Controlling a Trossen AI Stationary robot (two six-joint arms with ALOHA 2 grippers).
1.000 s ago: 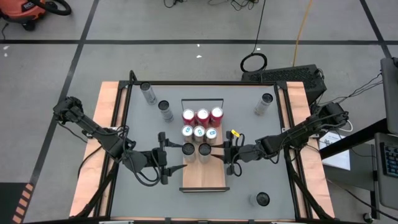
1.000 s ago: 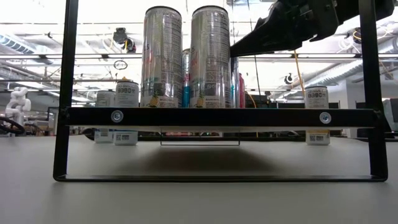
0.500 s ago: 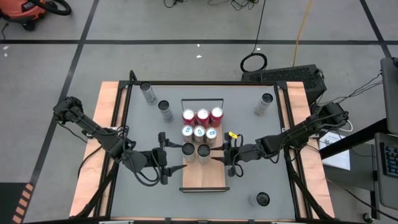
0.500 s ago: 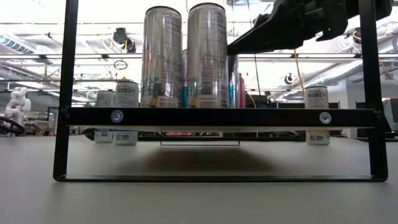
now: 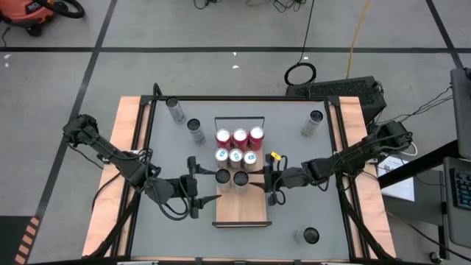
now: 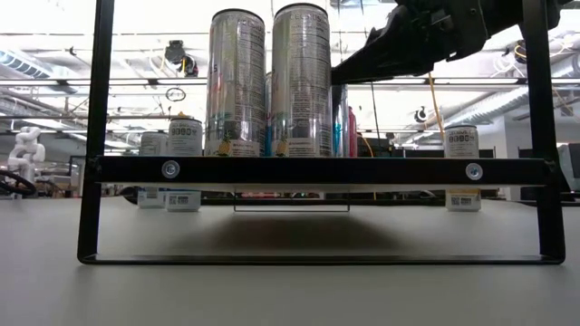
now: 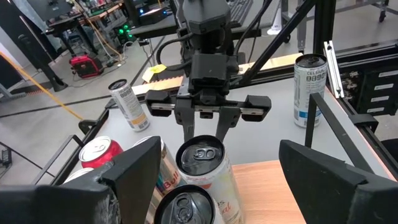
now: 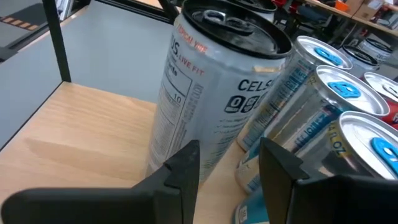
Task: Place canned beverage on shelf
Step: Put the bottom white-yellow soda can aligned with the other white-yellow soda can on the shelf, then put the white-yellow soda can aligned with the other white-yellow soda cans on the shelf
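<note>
High view: shelf (image 5: 243,208) lies mid-bench, wire rail at the far end, with three red-topped cans, three blue-topped, and two silver cans (image 5: 232,177) in the nearest row. Right hand (image 5: 269,185) sits just beside the right-side silver can (image 5: 241,177); its wrist view shows both fingers (image 8: 180,168) slightly parted, against that can (image 8: 211,93). Left hand (image 5: 193,185) waits off the shelf's left edge, fingers spread wide, empty. Loose cans stand on the bench: two far-left (image 5: 175,110), one far-right (image 5: 312,122), one near-right (image 5: 310,235).

Handling, judged: tall slim can, thin metal wall, smooth printed skin. Probably slippery, dents under a hard pinch, tips easily given the narrow base. If full, moderately heavy. Best taken at mid-height across the body, squeezed lightly and kept upright.
</note>
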